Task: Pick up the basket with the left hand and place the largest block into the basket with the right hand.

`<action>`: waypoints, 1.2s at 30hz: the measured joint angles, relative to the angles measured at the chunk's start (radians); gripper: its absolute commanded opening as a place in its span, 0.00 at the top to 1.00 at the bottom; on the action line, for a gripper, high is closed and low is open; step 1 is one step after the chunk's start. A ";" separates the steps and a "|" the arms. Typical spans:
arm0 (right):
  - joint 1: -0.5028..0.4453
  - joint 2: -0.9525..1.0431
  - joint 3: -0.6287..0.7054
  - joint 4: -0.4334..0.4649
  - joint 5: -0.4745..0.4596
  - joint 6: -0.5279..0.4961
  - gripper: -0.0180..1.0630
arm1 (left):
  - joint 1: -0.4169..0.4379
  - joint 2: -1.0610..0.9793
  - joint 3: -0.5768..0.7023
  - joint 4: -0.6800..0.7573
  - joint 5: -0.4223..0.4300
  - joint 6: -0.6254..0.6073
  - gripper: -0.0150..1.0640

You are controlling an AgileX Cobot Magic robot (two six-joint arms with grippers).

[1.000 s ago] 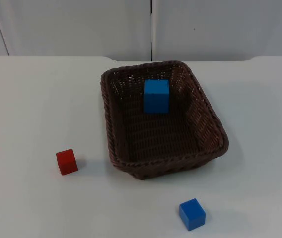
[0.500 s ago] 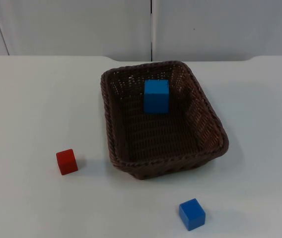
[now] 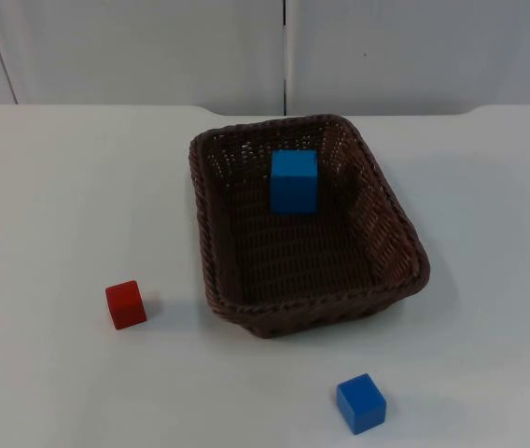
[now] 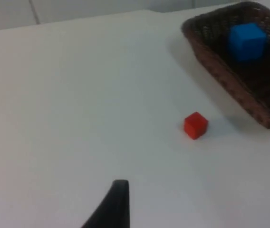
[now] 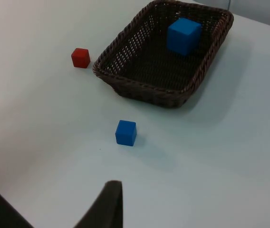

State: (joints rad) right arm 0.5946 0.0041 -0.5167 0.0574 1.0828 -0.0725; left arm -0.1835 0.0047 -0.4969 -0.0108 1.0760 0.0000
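Now the basket (image 3: 307,224) sits on the table (image 3: 60,187), large blue block (image 3: 294,181) inside. Left hand (image 4: 113,204) and right hand (image 5: 107,202) hover well back from it; the right one's fingers are spread open, the left one's spread can't be told

Brown wicker basket (image 3: 397,235) on white table (image 3: 60,187), large blue block (image 3: 294,180) inside, small red block (image 3: 126,304) left, small blue block (image 3: 361,403) in front

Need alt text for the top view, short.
A dark brown wicker basket sits mid-table on a white table with a large blue block inside. A small red block and a small blue block lie outside it.
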 measured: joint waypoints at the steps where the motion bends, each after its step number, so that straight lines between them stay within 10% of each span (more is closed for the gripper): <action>1: 0.000 0.000 0.000 0.000 0.000 0.000 0.01 | 0.028 0.000 0.000 0.000 0.000 0.000 0.01; 21: -0.005 0.000 0.000 0.000 0.000 0.002 0.01 | 0.242 0.000 0.000 0.000 0.000 0.000 0.01; 36: -0.373 0.000 0.000 0.000 0.000 0.002 0.01 | 0.242 0.000 0.000 0.000 0.000 0.000 0.01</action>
State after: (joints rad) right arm 0.2216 0.0041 -0.5167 0.0574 1.0828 -0.0709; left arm 0.0583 0.0047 -0.4969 -0.0108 1.0760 0.0000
